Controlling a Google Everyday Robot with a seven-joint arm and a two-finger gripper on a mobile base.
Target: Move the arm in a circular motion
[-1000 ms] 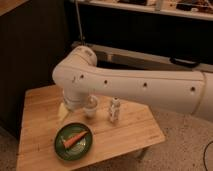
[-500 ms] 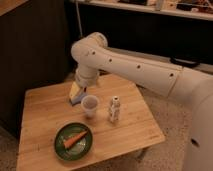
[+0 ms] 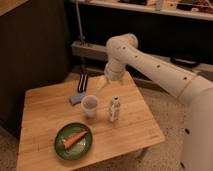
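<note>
The arm (image 3: 150, 62) has swung down and back. A second ago it hung higher and nearer over the table; now its bent joint is by the far edge, and the gripper (image 3: 102, 83) hangs above the back of the table, just behind the cup. The gripper is open; it carries nothing that shows. This sweep from front to back reads as part of a circle, so the motion seems well under way, with the return arc left to do.

The arm is glossy white, made of thick round tubes dotted with small dark holes. The table (image 3: 45, 115) is pale wood planks, square and matte. The plate (image 3: 75, 154) is round, green and shiny, and holds an orange carrot (image 3: 75, 139). The cup (image 3: 90, 106) is pale and tapered. The bottle (image 3: 115, 110) beside it is small, clear and upright. A flat blue pad (image 3: 77, 98) lies behind the cup.
</note>
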